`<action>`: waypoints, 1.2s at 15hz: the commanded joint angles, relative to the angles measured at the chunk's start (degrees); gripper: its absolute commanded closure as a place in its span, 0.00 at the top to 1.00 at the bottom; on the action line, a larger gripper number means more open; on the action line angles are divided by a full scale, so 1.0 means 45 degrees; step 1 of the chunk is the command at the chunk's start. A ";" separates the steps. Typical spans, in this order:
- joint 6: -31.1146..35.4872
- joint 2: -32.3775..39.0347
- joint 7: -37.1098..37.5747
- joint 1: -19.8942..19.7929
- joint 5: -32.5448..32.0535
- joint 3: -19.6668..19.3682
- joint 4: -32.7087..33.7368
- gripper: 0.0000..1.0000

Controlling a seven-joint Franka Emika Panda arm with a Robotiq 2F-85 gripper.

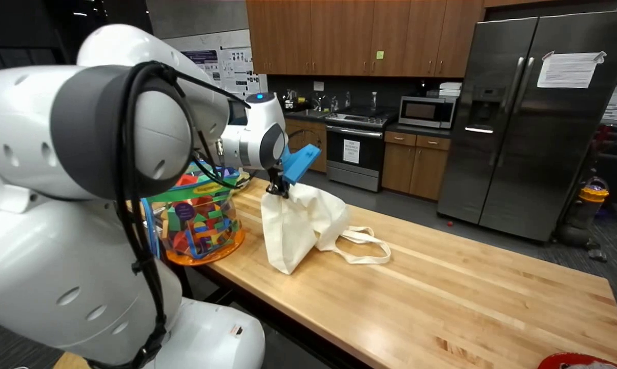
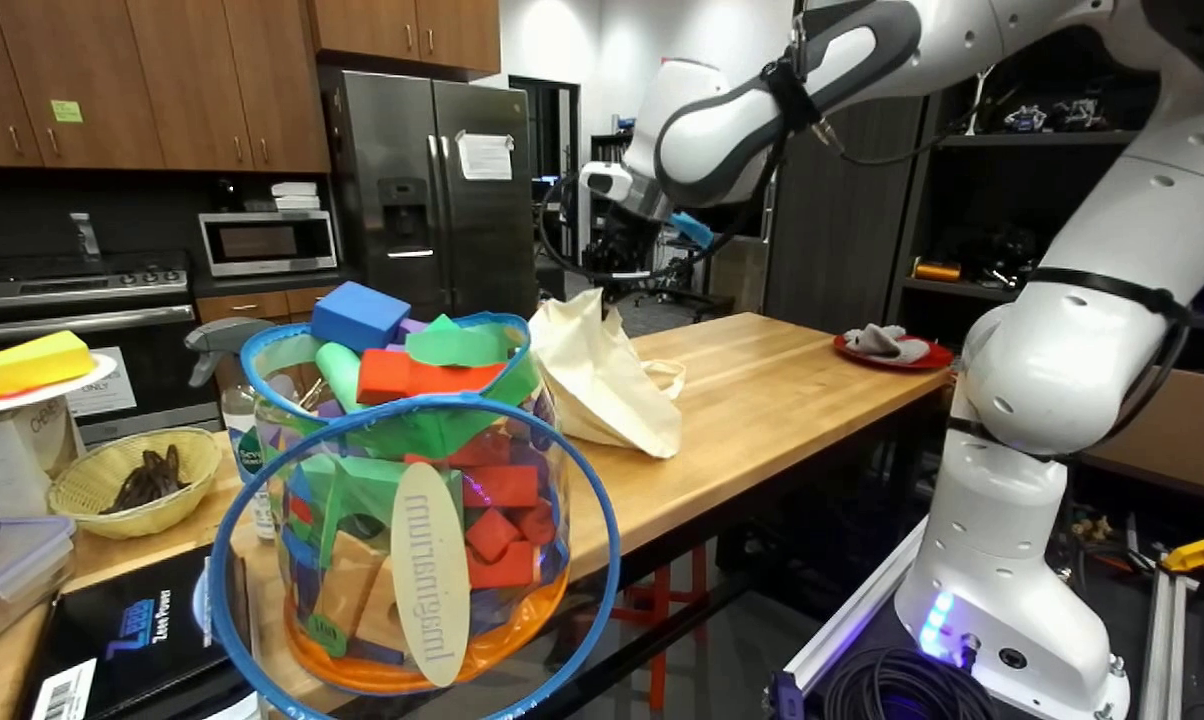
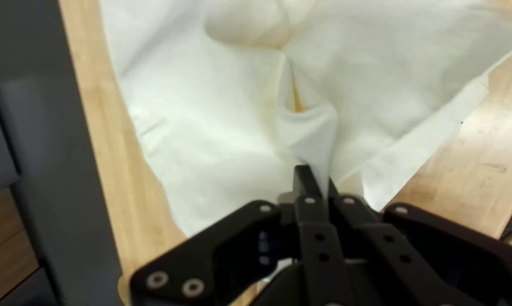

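Hand (image 3: 318,187): fingers (image 3: 303,182) nearly together, clamped on a narrow pinched fold of the cream cloth bag (image 1: 288,233); in the wrist view the fold rises from between the tips. Bag rests on the desk (image 1: 441,287), gripped part drawn up to a peak, the rest slumped and creased. Its handles (image 1: 377,252) lie loose on the wood to one side.

Arm (image 1: 170,118): stretched out over the desk, wrist bent so the hand points down at the bag's top. Bright blue piece (image 1: 301,163) beside the hand; black cables (image 1: 133,205) strapped along the links.

Containers: clear bin (image 1: 190,193) near the bag, at the desk's edge; green band, orange bottom. Packed with coloured blocks (image 2: 502,487), some heaped above the blue rim. Oval label (image 2: 432,575) reads "Imaginarium". Yellow basket (image 2: 147,522) in an exterior view holds dark brown objects (image 2: 154,480), too dim to identify. Red plate (image 2: 927,358), well apart from the bag, carries a crumpled grey cloth (image 2: 884,343). Lidded plastic box (image 2: 22,575) at the view's edge; contents unclear.
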 commanded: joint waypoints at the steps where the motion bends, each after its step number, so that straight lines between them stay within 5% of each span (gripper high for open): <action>1: 0.0737 -0.0243 -0.0284 -0.0824 -0.0063 -0.0814 -0.1929 0.01; 8: 0.1560 -0.0902 -0.0547 -0.3214 0.0407 -0.3578 -0.4171 0.01; 18: 0.1484 -0.0498 -0.1150 -0.5878 0.0434 -0.6327 -0.3313 0.01</action>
